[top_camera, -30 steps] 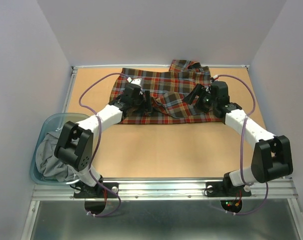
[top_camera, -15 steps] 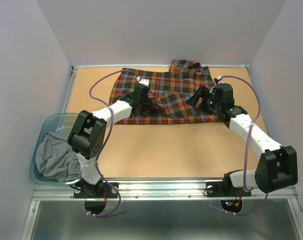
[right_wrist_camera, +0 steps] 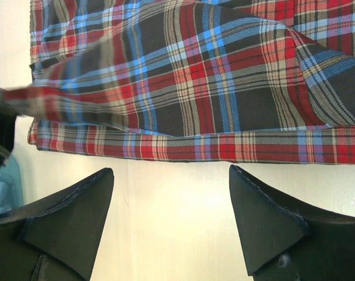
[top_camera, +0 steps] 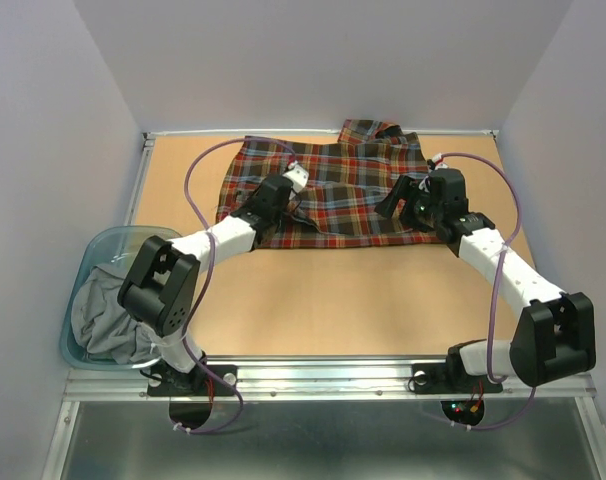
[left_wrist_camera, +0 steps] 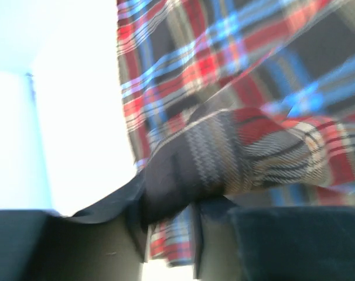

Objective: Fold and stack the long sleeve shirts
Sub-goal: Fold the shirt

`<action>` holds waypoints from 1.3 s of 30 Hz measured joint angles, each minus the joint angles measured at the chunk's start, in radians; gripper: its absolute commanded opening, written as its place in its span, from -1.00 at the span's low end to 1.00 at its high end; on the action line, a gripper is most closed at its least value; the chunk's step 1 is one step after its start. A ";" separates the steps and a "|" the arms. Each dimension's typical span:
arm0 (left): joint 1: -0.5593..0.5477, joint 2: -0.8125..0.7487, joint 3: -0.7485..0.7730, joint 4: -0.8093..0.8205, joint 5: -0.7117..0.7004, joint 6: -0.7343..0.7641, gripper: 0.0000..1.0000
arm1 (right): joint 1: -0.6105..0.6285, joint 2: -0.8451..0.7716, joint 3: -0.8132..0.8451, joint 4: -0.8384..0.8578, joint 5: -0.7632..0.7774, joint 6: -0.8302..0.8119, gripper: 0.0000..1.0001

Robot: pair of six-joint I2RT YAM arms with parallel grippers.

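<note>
Left hand (left_wrist_camera: 192, 218) pinches a raised fold of the plaid flannel shirt (top_camera: 333, 190) between its fingers, the cloth bunched and lifted off the layer beneath. Right hand (right_wrist_camera: 171, 216) has its fingers spread wide and holds nothing. It hangs over the right part of the shirt. The shirt lies spread across the far half of the table, with one part rumpled against the back edge. At the left, a clear blue bin (top_camera: 75, 262) holds a crumpled grey garment (top_camera: 103, 320).
</note>
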 measured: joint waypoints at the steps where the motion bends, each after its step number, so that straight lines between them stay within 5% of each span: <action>1: -0.005 -0.013 -0.027 0.011 -0.011 0.021 0.11 | 0.000 0.000 0.000 -0.002 0.001 -0.002 0.68; 6: -0.045 -0.037 -0.113 -0.005 -0.060 0.053 0.70 | 0.000 0.000 0.000 -0.009 0.011 -0.013 0.68; 9: -0.057 -0.082 -0.159 -0.031 -0.069 -0.006 0.85 | 0.000 0.006 0.000 -0.010 0.013 -0.017 0.68; 15: 0.038 -0.232 -0.196 -0.101 -0.030 -0.274 0.87 | -0.003 0.030 0.000 -0.011 0.013 -0.018 0.68; 22: 0.285 -0.357 -0.195 -0.123 0.214 -0.703 0.87 | -0.004 0.037 0.000 -0.013 0.013 -0.017 0.68; 31: 0.324 -0.188 -0.177 -0.136 0.509 -1.173 0.87 | -0.004 0.037 0.000 -0.013 0.013 -0.018 0.68; 39: 0.332 -0.055 -0.132 -0.101 0.557 -1.335 0.73 | -0.004 0.027 -0.025 -0.015 0.020 -0.028 0.68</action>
